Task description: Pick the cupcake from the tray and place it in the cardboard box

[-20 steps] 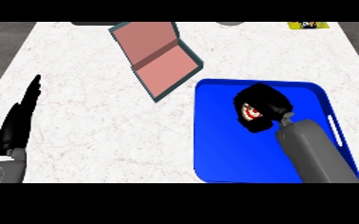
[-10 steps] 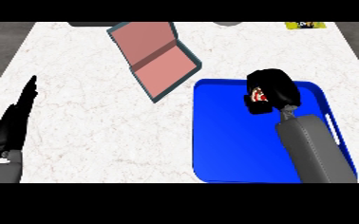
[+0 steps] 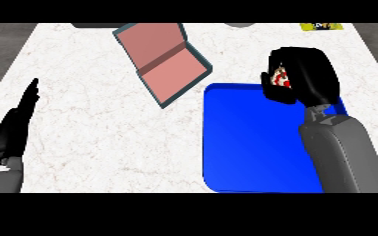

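Observation:
My right hand (image 3: 306, 75) is curled round the cupcake (image 3: 280, 77), of which only a red and white patch shows between the thumb and fingers. It hangs over the far edge of the blue tray (image 3: 251, 145), lifted off its floor. The cardboard box (image 3: 162, 62) lies open and flat-looking to the left of the hand, pinkish inside with a dark rim, its long side slanted across the counter. My left hand (image 3: 18, 125) rests at the left edge, fingers straight and pointing up.
White marbled counter (image 3: 96, 145) spreads between the box and the left hand. A yellow item (image 3: 321, 26) and grey shapes sit at the far edge. The right forearm (image 3: 343, 155) covers the tray's right side.
The right hand has risen and moved toward the far edge of the tray with the cupcake in it. The left hand has stayed in place.

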`<control>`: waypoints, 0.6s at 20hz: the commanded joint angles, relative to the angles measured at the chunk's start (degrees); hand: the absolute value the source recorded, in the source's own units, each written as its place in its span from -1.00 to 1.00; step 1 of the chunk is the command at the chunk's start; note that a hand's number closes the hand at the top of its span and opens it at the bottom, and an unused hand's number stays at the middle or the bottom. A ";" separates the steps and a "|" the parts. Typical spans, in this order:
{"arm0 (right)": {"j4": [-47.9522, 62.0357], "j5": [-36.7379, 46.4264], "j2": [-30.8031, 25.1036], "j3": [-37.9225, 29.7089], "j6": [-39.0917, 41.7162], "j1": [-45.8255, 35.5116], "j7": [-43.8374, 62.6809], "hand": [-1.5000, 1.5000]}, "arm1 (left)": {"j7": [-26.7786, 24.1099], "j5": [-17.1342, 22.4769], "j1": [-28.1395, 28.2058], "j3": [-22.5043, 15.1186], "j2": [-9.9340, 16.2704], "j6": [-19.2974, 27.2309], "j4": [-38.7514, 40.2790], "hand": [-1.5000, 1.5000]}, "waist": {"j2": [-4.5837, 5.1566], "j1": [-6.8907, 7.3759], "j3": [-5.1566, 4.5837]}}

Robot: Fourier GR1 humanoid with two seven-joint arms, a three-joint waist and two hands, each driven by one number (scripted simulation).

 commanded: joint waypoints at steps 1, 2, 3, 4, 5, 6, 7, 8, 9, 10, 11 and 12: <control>-5.86 0.97 3.39 2.87 0.69 -4.48 2.38 1.00 | -5.22 -1.22 -1.43 0.69 -0.79 1.66 5.67 0.00 | 0.22 0.05 -0.06; -3.60 -0.03 2.31 1.23 0.94 -6.10 0.60 1.00 | -2.52 -0.85 -0.49 -0.12 -1.32 0.55 2.64 0.00 | 0.21 0.49 0.00; -7.35 -1.54 3.04 1.94 3.55 -5.01 1.14 1.00 | 2.15 -0.89 -2.08 -0.84 -1.18 -0.24 0.21 0.00 | 0.11 0.28 0.01; -4.87 0.40 5.15 4.04 2.82 -6.29 2.42 1.00 | 1.66 -2.44 1.79 -2.28 -2.77 1.35 -3.53 0.00 | 0.12 0.76 0.02; 1.55 -0.44 6.37 1.86 1.16 -11.62 2.04 1.00 | -0.67 0.10 0.64 0.62 -0.44 -0.95 -0.83 0.00 | 0.28 1.09 0.01; -1.29 -2.85 7.66 1.62 2.91 -10.55 2.49 1.00 | -2.12 -1.37 2.90 -1.13 -1.96 0.01 -1.86 0.00 | 0.20 0.93 0.01; 1.65 -2.76 9.16 1.47 2.98 -14.22 3.50 1.00 | -1.26 -2.05 0.32 -1.33 -1.92 0.06 0.85 0.00 | 0.31 0.88 0.00; 2.94 -1.80 11.59 2.93 1.38 -13.98 4.60 1.00 | -0.92 -0.88 -0.90 0.74 0.12 -0.96 0.84 0.00 | 0.31 0.91 0.00; 7.93 -4.72 11.12 -1.66 0.89 -19.08 3.25 1.00 | 0.26 -1.57 -0.13 -0.56 -1.55 0.19 -1.13 0.00 | 0.41 1.41 0.01; 8.13 -6.17 11.99 -0.90 0.24 -19.48 4.97 1.00 | -2.43 -1.08 -0.62 -0.16 -1.66 -0.36 1.83 0.00 | 0.42 1.18 -0.01; 9.67 -7.12 12.04 0.07 0.59 -24.20 8.88 1.00 | 0.94 -1.02 -4.08 0.97 0.43 -1.02 2.15 0.00 | 0.45 1.38 -0.01; 13.86 -8.43 12.08 -1.97 -2.75 -23.58 5.66 1.00 | -1.36 -0.82 -2.47 0.58 -0.59 -1.25 3.01 0.00 | 0.52 1.37 -0.01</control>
